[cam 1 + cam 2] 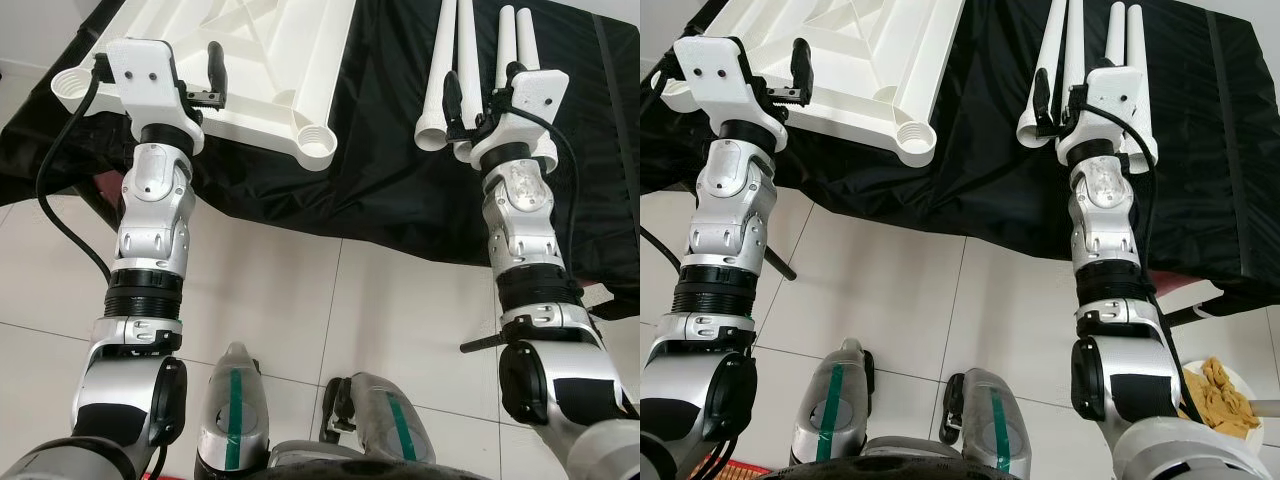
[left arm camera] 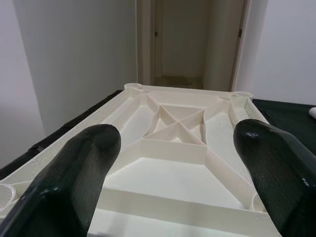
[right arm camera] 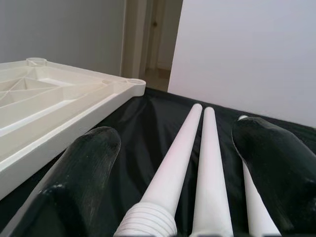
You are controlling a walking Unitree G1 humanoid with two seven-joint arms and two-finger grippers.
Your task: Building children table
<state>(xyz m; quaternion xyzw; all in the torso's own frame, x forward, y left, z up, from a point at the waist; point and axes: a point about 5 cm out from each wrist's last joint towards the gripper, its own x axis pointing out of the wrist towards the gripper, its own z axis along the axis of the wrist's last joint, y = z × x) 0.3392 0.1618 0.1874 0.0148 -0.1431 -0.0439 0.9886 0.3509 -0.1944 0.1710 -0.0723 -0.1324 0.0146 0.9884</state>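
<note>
Left to right. The left pincer (image 1: 205,75) is raised over the near edge of the white children's table panel (image 1: 260,60), which lies upside down with its ribbed underside facing up on a black cloth (image 1: 380,150) draped over the tabletop. In the left wrist view the two black fingers (image 2: 74,177) stand wide apart with nothing between them, and the crossed ribs at the panel's middle show in the gap. A round leg socket (image 1: 316,143) sits at the panel's near corner toward the robot's right, and another socket (image 1: 72,85) at the near corner toward its left, just beside the left wrist housing. A black cable (image 1: 60,200) loops down from the left wrist.

To the right of the panel, well apart from it on the same cloth, lie the white table legs (image 1: 440,70), side by side and pointing away from the robot, their threaded ends nearest it. The right pincer (image 1: 462,100) hovers at those near ends; in the right wrist view its fingers (image 3: 79,177) are spread wide to either side of two legs, gripping none. Whether the fingers touch the legs cannot be told.

Below, the floor is pale tile (image 1: 380,310). In the right eye view, a white bowl of tan pieces (image 1: 1225,400) stands on the floor at the far right, beside the right arm.
</note>
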